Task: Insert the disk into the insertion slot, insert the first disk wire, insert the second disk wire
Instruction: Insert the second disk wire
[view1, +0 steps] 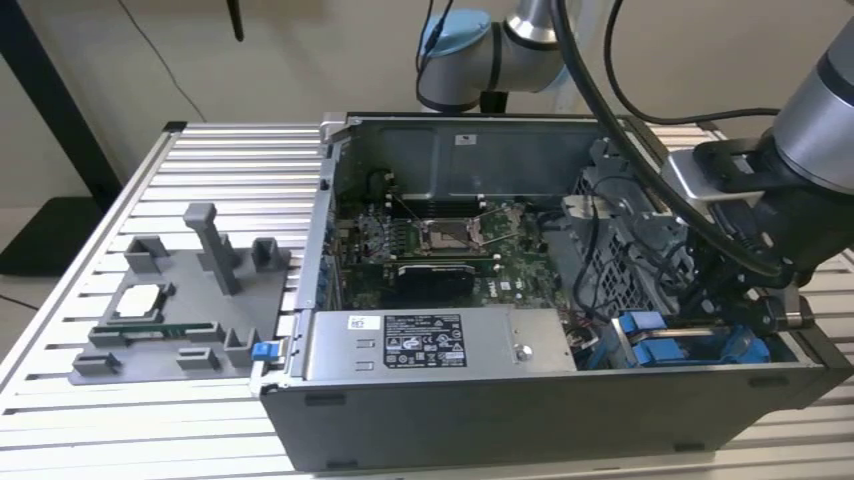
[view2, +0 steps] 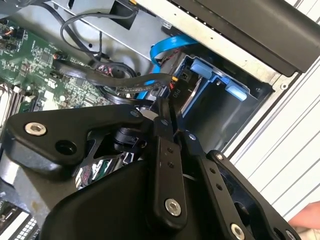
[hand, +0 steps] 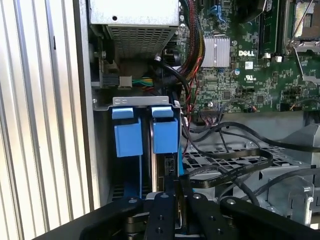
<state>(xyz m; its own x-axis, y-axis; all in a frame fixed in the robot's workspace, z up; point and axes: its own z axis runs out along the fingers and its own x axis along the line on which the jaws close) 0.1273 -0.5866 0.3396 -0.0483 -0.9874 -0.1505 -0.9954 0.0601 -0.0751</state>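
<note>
First wrist view: black end effector (hand: 181, 200), fingers together, seemingly pinching a thin wire end, at blue-framed silver-grey disk (hand: 161, 165) seated in grey perforated insertion slot (hand: 131, 102). Wire limp; grip connector.

exterior view: high, angled down over the open case (view1: 561, 420) on a slatted table (view1: 214, 160). both wrist views: close, past black fingers (hand: 165, 215), sharing the blue-tabbed bay (view2: 220, 82).
</note>
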